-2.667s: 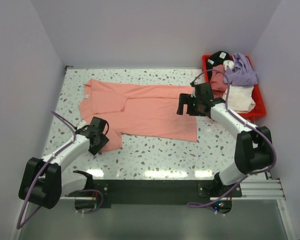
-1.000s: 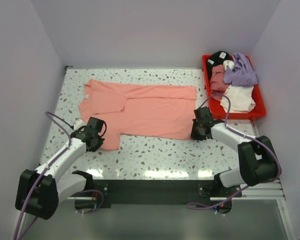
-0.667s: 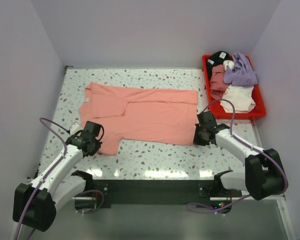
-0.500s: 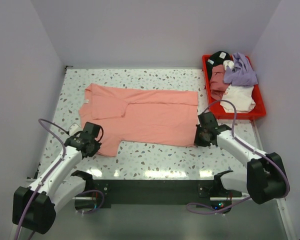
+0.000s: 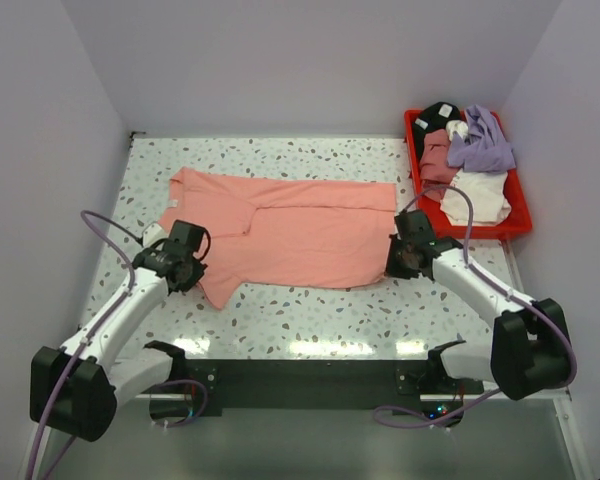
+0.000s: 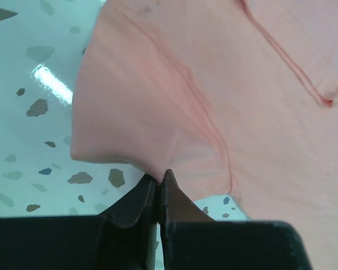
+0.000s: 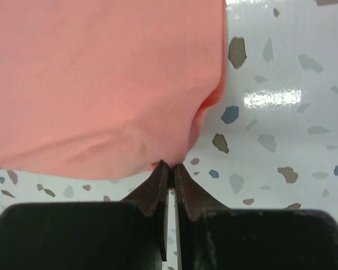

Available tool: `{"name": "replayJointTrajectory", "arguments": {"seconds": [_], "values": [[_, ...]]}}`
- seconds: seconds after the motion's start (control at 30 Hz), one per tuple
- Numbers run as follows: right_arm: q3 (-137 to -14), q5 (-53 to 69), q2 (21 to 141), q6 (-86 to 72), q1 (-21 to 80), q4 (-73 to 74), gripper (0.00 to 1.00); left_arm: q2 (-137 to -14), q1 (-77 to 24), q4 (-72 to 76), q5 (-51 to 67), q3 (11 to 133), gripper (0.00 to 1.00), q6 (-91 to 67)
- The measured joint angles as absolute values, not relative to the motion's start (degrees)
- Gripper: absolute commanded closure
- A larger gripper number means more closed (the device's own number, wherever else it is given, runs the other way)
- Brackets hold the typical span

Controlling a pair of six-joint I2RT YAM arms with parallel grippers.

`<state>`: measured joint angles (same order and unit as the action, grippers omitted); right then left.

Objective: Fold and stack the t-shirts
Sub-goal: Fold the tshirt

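A salmon-pink t-shirt (image 5: pixel 290 228) lies spread across the speckled table, collar end to the left. My left gripper (image 5: pixel 183 272) is shut on its near-left edge; the left wrist view shows the pink cloth (image 6: pixel 158 112) pinched at my fingertips (image 6: pixel 158 179) and lifted off the table. My right gripper (image 5: pixel 398 262) is shut on the shirt's near-right corner, with the cloth (image 7: pixel 101 84) bunched at the closed tips (image 7: pixel 170 166). More t-shirts, lavender (image 5: pixel 480 140), dusty rose (image 5: pixel 438 158), white (image 5: pixel 477 197) and black (image 5: pixel 438 113), are heaped at the back right.
The heap sits in a red plastic bin (image 5: pixel 520 215) at the table's back right corner. Walls close in the table on the left, back and right. Bare speckled tabletop (image 5: pixel 310 310) runs between the shirt and the arm bases.
The right gripper closed on the shirt's near-right corner. The left gripper has moved slightly away from the near edge, lifting the shirt's near edge, which now curls up.
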<state>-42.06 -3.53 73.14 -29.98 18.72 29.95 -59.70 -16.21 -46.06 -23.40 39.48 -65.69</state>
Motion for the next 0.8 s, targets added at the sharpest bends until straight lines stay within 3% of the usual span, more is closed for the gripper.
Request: {"name": "replayJointTrajectory", "arguments": {"seconds": [0.8], "values": [[-63.57, -5.45, 89.45, -26.76, 13.43, 30.94, 1.00, -83.42, -13.45, -39.68, -26.57, 63.53, 1.00, -60.40]]}}
